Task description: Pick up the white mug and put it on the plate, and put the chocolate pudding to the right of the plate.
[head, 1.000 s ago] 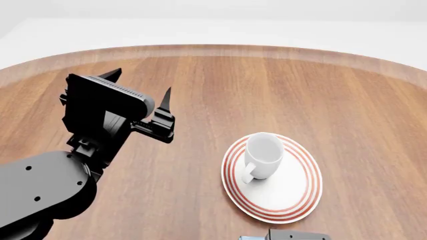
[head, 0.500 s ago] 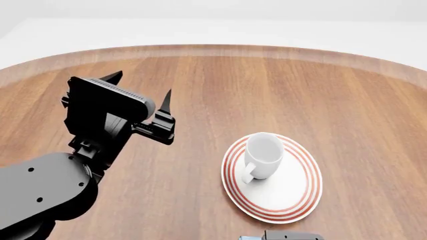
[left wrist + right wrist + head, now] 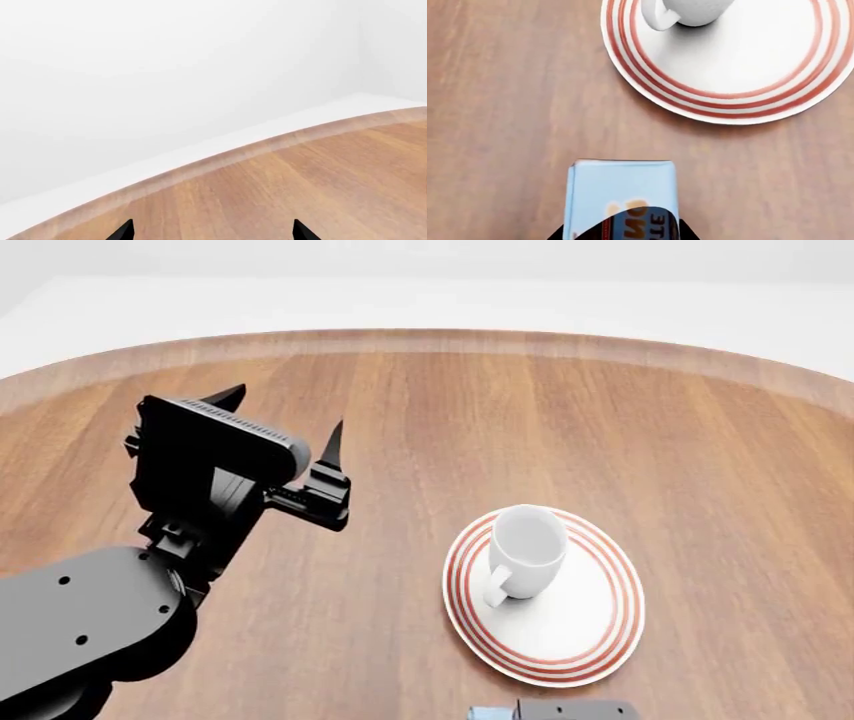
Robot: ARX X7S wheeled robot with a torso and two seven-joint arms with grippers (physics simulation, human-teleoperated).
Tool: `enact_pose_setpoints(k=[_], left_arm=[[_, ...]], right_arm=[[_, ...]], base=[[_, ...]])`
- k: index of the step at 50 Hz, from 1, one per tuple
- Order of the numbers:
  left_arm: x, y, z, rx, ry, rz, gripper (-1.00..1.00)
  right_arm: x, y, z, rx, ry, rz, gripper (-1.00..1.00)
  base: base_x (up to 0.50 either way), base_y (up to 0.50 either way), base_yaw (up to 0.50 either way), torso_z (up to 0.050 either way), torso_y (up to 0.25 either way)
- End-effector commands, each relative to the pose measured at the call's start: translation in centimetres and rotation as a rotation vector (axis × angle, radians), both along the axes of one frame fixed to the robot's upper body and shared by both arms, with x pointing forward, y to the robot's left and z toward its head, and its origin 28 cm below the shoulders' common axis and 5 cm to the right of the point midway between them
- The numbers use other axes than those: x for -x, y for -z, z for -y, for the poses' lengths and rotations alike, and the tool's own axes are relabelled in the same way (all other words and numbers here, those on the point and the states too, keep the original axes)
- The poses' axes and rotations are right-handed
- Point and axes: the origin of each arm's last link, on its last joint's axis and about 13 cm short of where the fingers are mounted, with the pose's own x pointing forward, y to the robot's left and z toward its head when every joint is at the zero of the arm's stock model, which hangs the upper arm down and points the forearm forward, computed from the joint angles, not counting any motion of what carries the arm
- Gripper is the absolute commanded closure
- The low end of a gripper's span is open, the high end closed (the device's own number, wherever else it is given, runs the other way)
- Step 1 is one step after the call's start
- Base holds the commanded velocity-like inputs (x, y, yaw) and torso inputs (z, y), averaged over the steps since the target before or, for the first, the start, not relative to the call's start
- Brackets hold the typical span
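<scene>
**Mug done, pudding in hand and waiting for its spot**

Starting closest in: got the pudding carton (image 3: pixel 620 190) pinched in the right claw (image 3: pixel 622 231), dark fingers hugging both long sides with the blue face up. Only catching a sliver of both at the very bottom of the head view, roughly 6 o'clock off the plate (image 3: pixel 601 640), near its rim but not touching. Looks carried rather than parked there, judging by how square to the wrist camera and how close under it. Can't tell for sure about clearance above the table (image 3: pixel 601 420).

Next out: mug (image 3: pixel 527 550) already sitting upright on the plate, tucked toward the 11 o'clock part instead of dead centre, handle pointing about 7 o'clock. Counting that half of the job as finished. Plenty of bare plate left on the 4 o'clock side, so worth keeping the carton from clipping the rim on the way round.

Further out at 9 o'clock, well apart from the plate: left claw (image 3: pixel 280 415) spread wide, gripping nothing, tips aimed at the far table edge. Same story from its own wrist camera, just two fingertips over bare wood. Probably parked there purely to stay clear.

Still needing a swing of the carton to 3 o'clock of the plate, then a set-down.
</scene>
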Motion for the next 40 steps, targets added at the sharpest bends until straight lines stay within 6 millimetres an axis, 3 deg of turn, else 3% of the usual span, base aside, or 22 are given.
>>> enact_pose_setpoints(k=[1,6,15,23,30,40], left_arm=[[0.0,0.0,0.0,0.001,0.000,0.000,-1.00],[0.1,-0.2,-0.1,0.000,-0.002,0.001,-1.00],[0.3,-0.5,-0.1,0.004,0.001,0.010,-1.00],[0.3,-0.8,-0.1,0.006,0.001,0.014,-1.00],[0.4,-0.9,-0.2,0.005,-0.001,0.011,-1.00],[0.5,-1.3,-0.2,0.003,-0.002,0.018,-1.00]], right_arm=[[-0.1,-0.3,0.0,0.018,-0.029,0.050,1.00],[0.0,-1.0,0.2,0.026,-0.022,0.085,1.00],[0.9,-6.6,1.2,-0.011,-0.019,0.294,1.00],[1.0,-8.3,2.4,-0.025,-0.002,0.394,1.00],[0.2,-9.5,3.3,-0.013,0.010,0.448,1.00],[-1.3,-13.7,6.1,0.048,0.113,0.574,1.00]], base=[[0.00,0.00,0.00,0.000,0.000],[0.00,0.00,0.00,0.000,0.000],[0.00,0.00,0.00,0.000,0.000],[0.00,0.00,0.00,0.000,0.000],[0.00,0.00,0.00,0.000,0.000],[0.00,0.00,0.00,0.000,0.000]])
